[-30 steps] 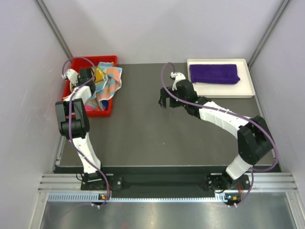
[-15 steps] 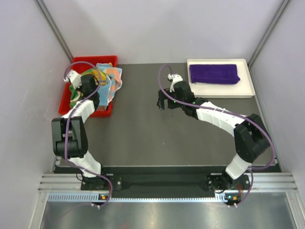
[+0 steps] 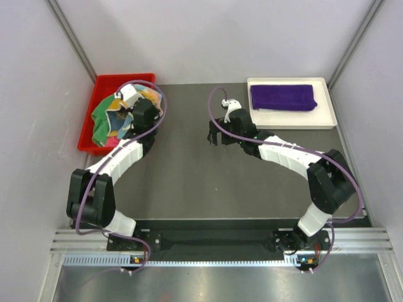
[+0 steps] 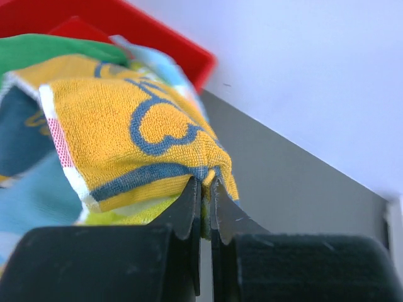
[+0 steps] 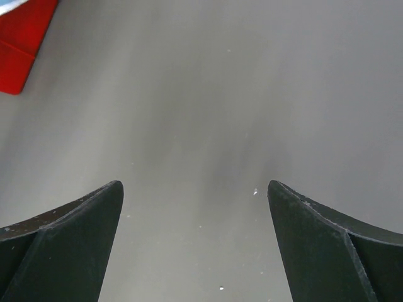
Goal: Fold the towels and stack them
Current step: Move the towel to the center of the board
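My left gripper (image 3: pixel 151 108) is shut on a corner of a multicoloured towel (image 3: pixel 155 95) and holds it up at the right edge of the red bin. In the left wrist view the towel (image 4: pixel 126 132) is orange-yellow with blue lines, pinched between my closed fingertips (image 4: pixel 206 184). More crumpled green and blue towels (image 3: pixel 104 121) lie in the bin. A folded deep purple towel (image 3: pixel 282 97) lies in the white tray. My right gripper (image 3: pixel 214 136) is open and empty above the dark mat, and it also shows in the right wrist view (image 5: pixel 195 195).
The red bin (image 3: pixel 88 143) stands at the back left, its wall also in the left wrist view (image 4: pixel 151 34). The white tray (image 3: pixel 293 121) stands at the back right. Grey walls close in both sides and the back. The dark mat (image 3: pixel 189 182) lies between.
My left gripper has swung right from over the bin to its right edge, pulling the multicoloured towel with it. The right arm has barely moved.
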{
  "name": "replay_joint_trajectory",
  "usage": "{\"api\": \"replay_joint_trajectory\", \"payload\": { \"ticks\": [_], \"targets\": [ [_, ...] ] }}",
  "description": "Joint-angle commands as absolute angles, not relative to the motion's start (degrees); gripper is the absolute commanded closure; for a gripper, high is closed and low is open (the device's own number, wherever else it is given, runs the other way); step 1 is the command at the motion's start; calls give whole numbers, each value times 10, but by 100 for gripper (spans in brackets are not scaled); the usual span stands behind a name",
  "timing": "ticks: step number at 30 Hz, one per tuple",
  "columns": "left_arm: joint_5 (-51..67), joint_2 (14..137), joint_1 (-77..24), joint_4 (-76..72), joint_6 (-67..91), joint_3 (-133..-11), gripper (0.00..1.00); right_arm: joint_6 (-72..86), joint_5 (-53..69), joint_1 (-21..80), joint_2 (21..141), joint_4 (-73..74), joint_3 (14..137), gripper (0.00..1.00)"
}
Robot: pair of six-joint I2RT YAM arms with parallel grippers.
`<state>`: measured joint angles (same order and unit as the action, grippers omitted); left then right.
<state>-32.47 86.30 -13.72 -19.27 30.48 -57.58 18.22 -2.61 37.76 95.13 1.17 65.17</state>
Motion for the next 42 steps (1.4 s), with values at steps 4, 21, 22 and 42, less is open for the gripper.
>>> {"api": "replay_joint_trajectory", "payload": {
  "ticks": [4,21,22,42],
  "targets": [
    [-343,795,-259,-215,250,-590,100,193,-76,378,932,-15,644,4],
    [-219,745,-453,-124,260,-552,100,267,-44,283,900,-37,589,4],
    [-212,746,-471,-119,263,-551,100,268,-44,278,901,-35,589,4],
    [-325,800,-513,43,382,-586,46,267,-24,268,929,-20,602,3]
  ]
}}
